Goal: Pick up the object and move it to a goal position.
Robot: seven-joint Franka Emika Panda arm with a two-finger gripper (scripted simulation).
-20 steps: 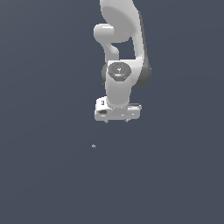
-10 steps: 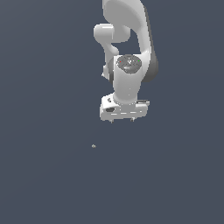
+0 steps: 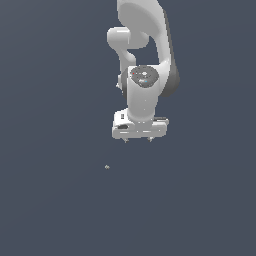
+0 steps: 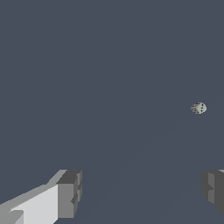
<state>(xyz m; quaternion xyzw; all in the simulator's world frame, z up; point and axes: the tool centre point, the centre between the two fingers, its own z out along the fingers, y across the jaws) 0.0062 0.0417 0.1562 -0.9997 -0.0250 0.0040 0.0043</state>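
Note:
The object (image 3: 107, 166) is a tiny pale grey-beige roundish speck on the dark grey floor, below my gripper and toward the exterior view's left. In the wrist view the object (image 4: 198, 108) is a small speckled ball, apart from both fingertips. My white gripper (image 3: 138, 141) hangs from the arm above the floor, with only short fingertip stubs showing under the hand. In the wrist view my gripper (image 4: 142, 192) has its two grey fingertips (image 4: 70, 192) wide apart with nothing between them. It is open and empty.
The white arm (image 3: 145, 55) rises to the top edge of the exterior view. The flat dark grey floor (image 3: 50, 210) fills the rest of both views.
The arm has swung toward the exterior view's right and the hand has dropped a little. The object has not moved.

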